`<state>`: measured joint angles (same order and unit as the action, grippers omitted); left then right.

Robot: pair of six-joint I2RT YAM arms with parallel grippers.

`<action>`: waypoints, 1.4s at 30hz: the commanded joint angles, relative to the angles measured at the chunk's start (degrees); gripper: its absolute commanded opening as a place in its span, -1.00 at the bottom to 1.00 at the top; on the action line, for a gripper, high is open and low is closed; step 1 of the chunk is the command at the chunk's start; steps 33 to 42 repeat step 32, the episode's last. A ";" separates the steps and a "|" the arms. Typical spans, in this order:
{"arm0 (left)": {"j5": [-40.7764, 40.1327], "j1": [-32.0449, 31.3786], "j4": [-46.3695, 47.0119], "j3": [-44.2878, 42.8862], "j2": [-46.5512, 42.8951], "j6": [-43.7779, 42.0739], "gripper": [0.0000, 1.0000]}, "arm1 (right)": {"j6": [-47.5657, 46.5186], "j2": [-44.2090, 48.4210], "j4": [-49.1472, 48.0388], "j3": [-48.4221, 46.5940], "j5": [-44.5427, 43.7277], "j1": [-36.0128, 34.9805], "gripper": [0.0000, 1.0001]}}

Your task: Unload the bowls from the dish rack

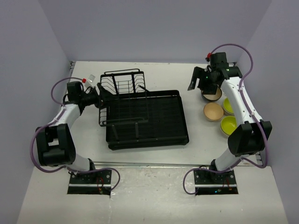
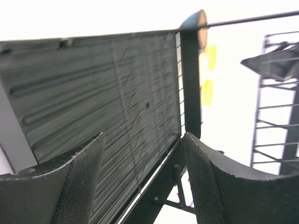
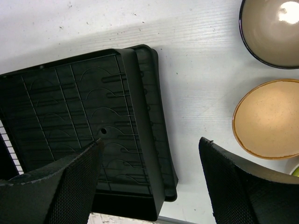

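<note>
The black dish rack (image 1: 145, 116) lies mid-table, its wire slots (image 1: 122, 88) at the back left; no bowl shows in it. Several bowls sit on the table to its right: a dark-rimmed tan one (image 1: 212, 96) (image 3: 273, 30), a tan one (image 1: 213, 112) (image 3: 268, 119), and two lime-green ones (image 1: 228, 125) (image 1: 227, 106). My left gripper (image 1: 102, 97) (image 2: 142, 140) is open at the rack's left side, with the rack's edge (image 2: 93, 88) between its fingers. My right gripper (image 1: 197, 84) (image 3: 150, 141) hangs open and empty above the rack's right corner (image 3: 70, 116).
A small clear item with a red cap (image 1: 87, 80) is part of the left arm. Walls close in the table on the left, back and right. The right arm's forearm passes over the lime-green bowls.
</note>
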<state>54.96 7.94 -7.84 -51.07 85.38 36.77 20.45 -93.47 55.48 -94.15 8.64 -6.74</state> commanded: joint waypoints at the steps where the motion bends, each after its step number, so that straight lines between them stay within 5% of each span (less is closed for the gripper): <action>1: 5.94 2.33 11.25 -0.08 -1.71 5.67 0.38 | -0.50 -0.57 -0.81 -0.95 1.02 -0.64 0.65; 9: 4.72 8.04 11.80 -2.28 -0.13 8.05 0.39 | -0.32 -0.13 -1.17 -0.16 1.99 -1.96 0.66; 12: 0.78 10.94 3.14 -6.91 1.10 4.28 0.40 | -0.32 0.31 -1.52 0.54 2.25 -2.40 0.68; 18: -26.33 16.13 -16.47 -22.01 1.71 -6.53 0.57 | -0.50 3.63 -2.57 3.44 2.17 -5.21 0.76; 24: -42.63 16.05 -23.71 -27.86 1.89 -12.42 1.00 | -0.94 7.16 -3.28 7.22 0.32 -8.28 0.86; 32: -45.55 15.79 -20.38 -19.43 -3.29 -10.32 1.00 | -2.34 15.32 -5.47 12.32 2.51 -9.08 0.98; 42: -45.55 15.79 -20.38 -19.43 -3.29 -10.32 1.00 | -2.34 15.32 -5.47 12.32 2.51 -9.08 0.98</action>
